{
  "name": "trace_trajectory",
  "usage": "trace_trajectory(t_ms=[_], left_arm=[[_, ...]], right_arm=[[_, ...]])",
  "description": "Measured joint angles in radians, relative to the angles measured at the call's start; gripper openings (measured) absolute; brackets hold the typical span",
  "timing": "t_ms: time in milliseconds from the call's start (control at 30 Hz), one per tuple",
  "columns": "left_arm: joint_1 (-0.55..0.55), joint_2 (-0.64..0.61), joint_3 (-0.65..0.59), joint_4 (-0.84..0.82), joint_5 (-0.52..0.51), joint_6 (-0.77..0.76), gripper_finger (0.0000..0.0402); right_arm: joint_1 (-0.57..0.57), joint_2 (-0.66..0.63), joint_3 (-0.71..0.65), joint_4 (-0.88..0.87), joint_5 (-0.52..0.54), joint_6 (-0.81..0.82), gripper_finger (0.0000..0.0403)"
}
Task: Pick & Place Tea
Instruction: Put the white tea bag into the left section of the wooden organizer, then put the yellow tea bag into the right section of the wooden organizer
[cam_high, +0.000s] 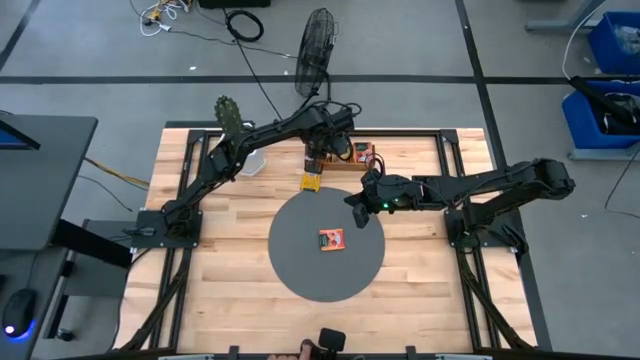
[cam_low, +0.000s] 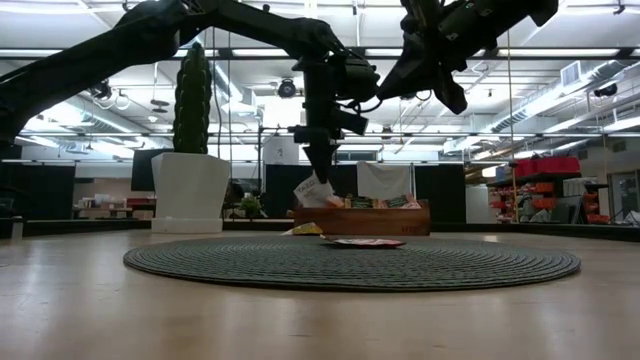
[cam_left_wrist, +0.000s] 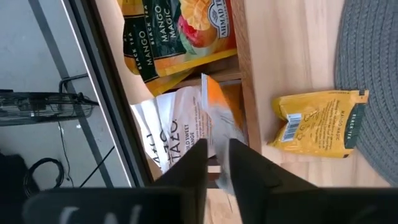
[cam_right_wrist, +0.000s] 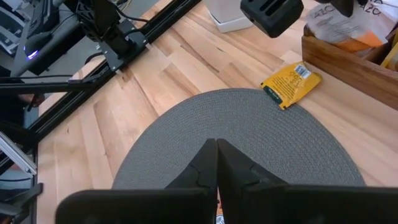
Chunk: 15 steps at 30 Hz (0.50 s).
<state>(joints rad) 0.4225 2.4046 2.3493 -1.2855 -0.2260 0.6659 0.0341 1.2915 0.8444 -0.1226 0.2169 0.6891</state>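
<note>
High view first: we take the round grey mat on the wooden worktop as our landmark. We see the left pincer just beyond the mat's far edge, over the near wall of the brown wooden tray, which stands a little past the mat. In the left wrist view its two dark fingers stand close together on either side of a white sachet with an orange mark, whose lower edge sits between them (whether they actually press it we cannot tell); the low view shows that sachet tilted just under the pincer, above the tray's rim. More tea packets lie in the tray, among them a mango one.

A yellow sachet lies on the bare wood between tray and mat, its corner touching the mat's far edge. One red-orange sachet lies flat near the mat's centre.

We find the right pincer hanging over the mat's right part, towards the far side, its fingers pressed together and holding nothing.
</note>
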Motion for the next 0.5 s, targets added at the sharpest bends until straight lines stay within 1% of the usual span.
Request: trace_trajectory(t_ms=[133, 233, 300, 433, 500], left_arm=[[0.0, 0.0, 0.0, 0.002, -0.013, 0.0, 0.0109], [0.0, 0.0, 0.0, 0.026, -0.06, -0.01, 0.014], [0.0, 0.0, 0.0, 0.065, -0.128, -0.034, 0.0159], [0.003, 0.0, 0.0, 0.133, -0.318, -0.056, 0.0185], [0.005, -0.001, 0.0, 0.15, -0.367, -0.049, 0.0191]], right_arm=[[0.0, 0.0, 0.0, -0.001, 0.0, 0.0, 0.0004], [0.0, 0.0, 0.0, -0.008, 0.0, 0.0, 0.0004], [0.0, 0.0, 0.0, -0.01, 0.0, 0.0, 0.0004], [0.0, 0.0, 0.0, -0.011, 0.0, 0.001, 0.0004], [0.0, 0.0, 0.0, -0.012, 0.0, 0.001, 0.0004]])
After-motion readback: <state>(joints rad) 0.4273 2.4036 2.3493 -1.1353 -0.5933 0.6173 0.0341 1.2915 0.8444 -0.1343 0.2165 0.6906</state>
